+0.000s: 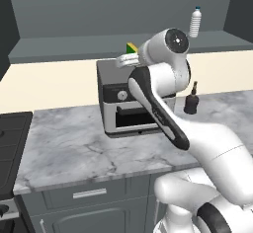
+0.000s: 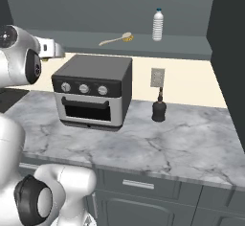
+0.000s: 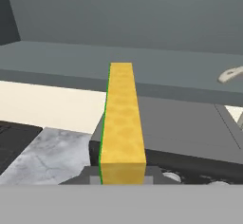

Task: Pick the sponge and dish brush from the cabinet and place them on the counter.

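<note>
Hand view: your claw (image 3: 122, 173) is clamped tight on the sponge (image 3: 121, 116), held on edge w/ yellow side facing you, up above the toaster oven (image 2: 93, 90) on the bench (image 2: 158, 141). Dish brush (image 2: 116, 39) lies on the cabinet (image 2: 143, 48) shelf, near the bottle (image 2: 157, 25).

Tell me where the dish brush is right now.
The dish brush lies on the cabinet's inner shelf in the right base view, above the toaster oven and left of the clear bottle.
</note>
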